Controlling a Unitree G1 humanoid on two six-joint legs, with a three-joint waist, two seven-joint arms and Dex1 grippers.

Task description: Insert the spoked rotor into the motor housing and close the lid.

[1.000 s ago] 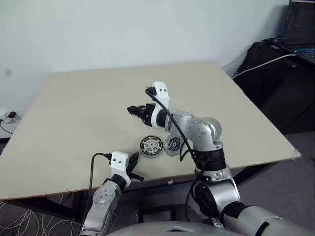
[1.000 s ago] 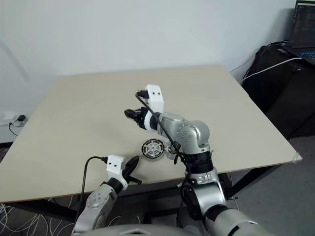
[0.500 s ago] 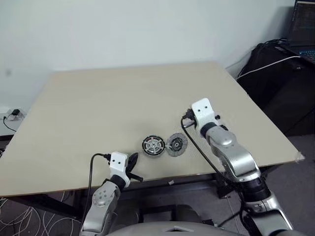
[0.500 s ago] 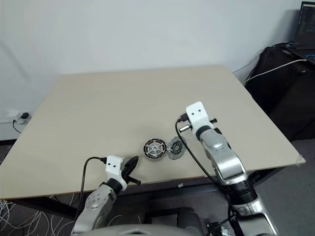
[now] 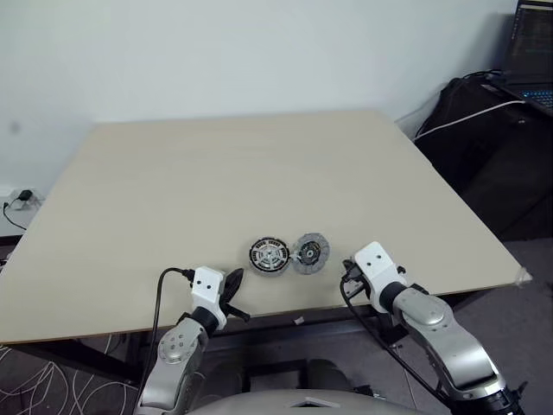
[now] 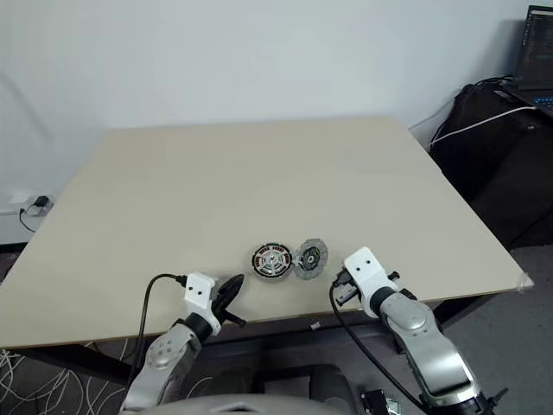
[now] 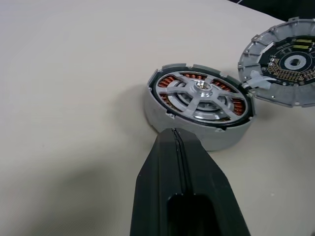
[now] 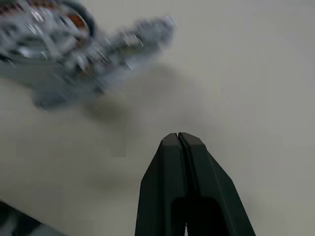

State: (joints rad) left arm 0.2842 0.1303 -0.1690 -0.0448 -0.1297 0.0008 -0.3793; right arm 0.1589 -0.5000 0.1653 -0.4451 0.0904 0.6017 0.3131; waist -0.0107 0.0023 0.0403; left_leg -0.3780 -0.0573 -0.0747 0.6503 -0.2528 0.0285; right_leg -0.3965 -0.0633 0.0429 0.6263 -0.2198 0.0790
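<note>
The left gripper (image 7: 178,135) has its two black fingers (image 7: 162,162) pressed together, with nothing between them. The tips sit just in front of the motor housing (image 7: 199,110), very near its grey side wall; I cannot tell if they touch it.

The right gripper (image 8: 178,136) also has its fingers (image 8: 197,172) pressed together and holds nothing. It points at bare bench (image 8: 236,73), apart from the parts. In the right wrist view the parts are a blur and hard to make out, and the far one is cut off at the edge.

The left wrist view shows much more than the head views. The spoked rotor (image 7: 202,96) lies flat inside the motor housing, its face and hub pointing up, and copper-brown windings peek out between the spokes. Beside it lies the lid (image 7: 285,66), tilted. Its upward face is dark with small parts and a round hole in the middle. Its rim touches or nearly touches the housing, and part of it is cut off at the edge of the view.

In the head views the two round parts look small. They sit side by side near the front edge of the bench (image 5: 173,190), the housing (image 5: 268,256) on the left and the lid (image 5: 310,252) on the right. The left gripper (image 5: 235,290) is near the front edge, left of the housing. The right one (image 5: 352,270) is right of the lid, and its fingers are mostly hidden behind its white wrist block.
</note>
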